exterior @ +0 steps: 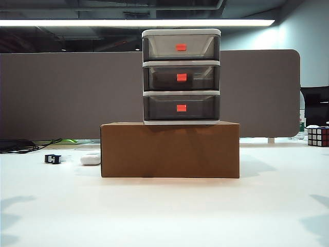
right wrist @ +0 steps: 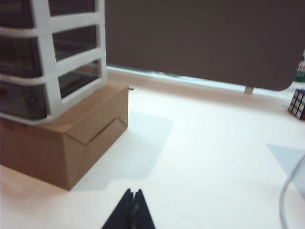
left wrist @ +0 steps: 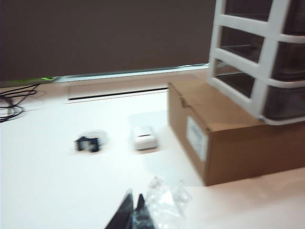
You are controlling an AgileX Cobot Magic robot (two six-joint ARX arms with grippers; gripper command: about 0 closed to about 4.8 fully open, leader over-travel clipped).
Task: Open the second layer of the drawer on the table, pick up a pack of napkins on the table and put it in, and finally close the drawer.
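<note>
The drawer (exterior: 181,122) stands on a brown cardboard box, a white-framed cabinet with three smoky grey tiers, all pushed in. The second layer (exterior: 163,78) sits flush with its orange-red handle at the front centre. The pack of napkins is out of view. Neither gripper shows in the exterior view. My left gripper (left wrist: 134,196) is shut, well above the table (exterior: 164,211), left of the box. A crumpled bit of clear film (left wrist: 164,202) shows beside its fingertips in the wrist view. My right gripper (right wrist: 133,192) is shut with nothing in it, over bare table right of the drawer (right wrist: 47,67).
The cardboard box (exterior: 169,149) holds the cabinet up. A small white rounded case (exterior: 90,159) and a small black object (exterior: 52,159) lie left of the box. A puzzle cube (exterior: 317,136) sits at the far right edge. A grey partition closes the back.
</note>
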